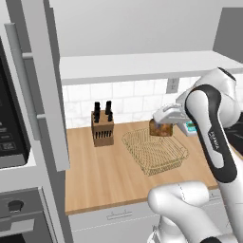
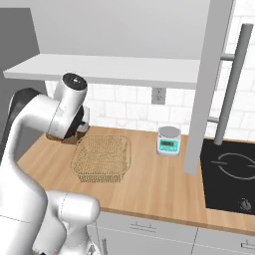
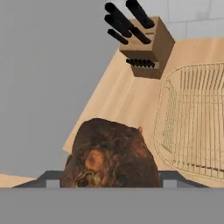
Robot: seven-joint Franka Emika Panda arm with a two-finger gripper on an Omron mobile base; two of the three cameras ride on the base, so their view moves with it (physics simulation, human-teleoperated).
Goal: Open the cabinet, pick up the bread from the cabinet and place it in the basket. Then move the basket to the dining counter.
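Bread (image 1: 160, 128) sits clamped in the gripper (image 1: 163, 124), raised above the far right corner of the basket (image 1: 154, 151) in the left base view; the jaws stand wide around the bun. In the hand view the bread (image 3: 109, 157) swells up at 6 o'clock between both fingertips, which press against its sides. From there the basket (image 3: 197, 122) lies at 3 o'clock, cut off by the right edge, and the knife block (image 3: 146, 50) stands at 1 o'clock on the wooden counter (image 3: 118, 100). In the right base view the arm's wrist covers nearly all of the bread, leaving a brown sliver (image 2: 55, 136) at the basket's (image 2: 102, 158) 10 o'clock. The open cabinet door (image 1: 45, 80) runs past the top edge at the left base view's 10 o'clock. The kitchen scale (image 2: 169, 141) stands at the basket's 2 o'clock.
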